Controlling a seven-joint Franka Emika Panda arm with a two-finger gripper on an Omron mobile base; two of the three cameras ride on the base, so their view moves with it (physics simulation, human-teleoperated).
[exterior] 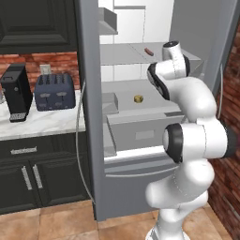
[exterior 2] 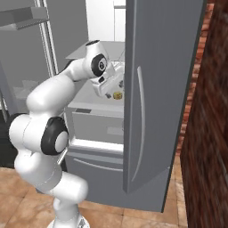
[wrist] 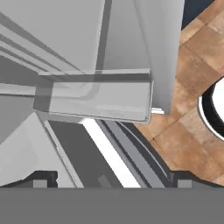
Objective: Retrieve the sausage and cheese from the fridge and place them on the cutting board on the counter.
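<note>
The fridge [exterior: 90,117] stands open, showing its white inside and grey shelves. A small reddish-brown sausage [exterior: 149,51] lies on an upper shelf. The yellow-tan cheese [exterior: 138,99] sits on the shelf below, above the wide drawer front [exterior: 140,133]. In the right base view my gripper [exterior 2: 111,87] hovers inside the fridge just above and left of the cheese [exterior 2: 118,95]. The hand view shows my gripper [wrist: 112,179] open, its fingertips [wrist: 43,178] far apart with nothing between them, looking down at a door bin [wrist: 98,98] and the floor. The cutting board is out of view.
The marble counter [exterior: 42,123] to the left carries a blue toaster [exterior: 55,91] and a black coffee machine [exterior: 16,92]. The right fridge door [exterior 2: 160,89] stands close beside my arm, with a brick wall [exterior 2: 207,133] beyond. My own elbow hides part of the shelves in the left base view.
</note>
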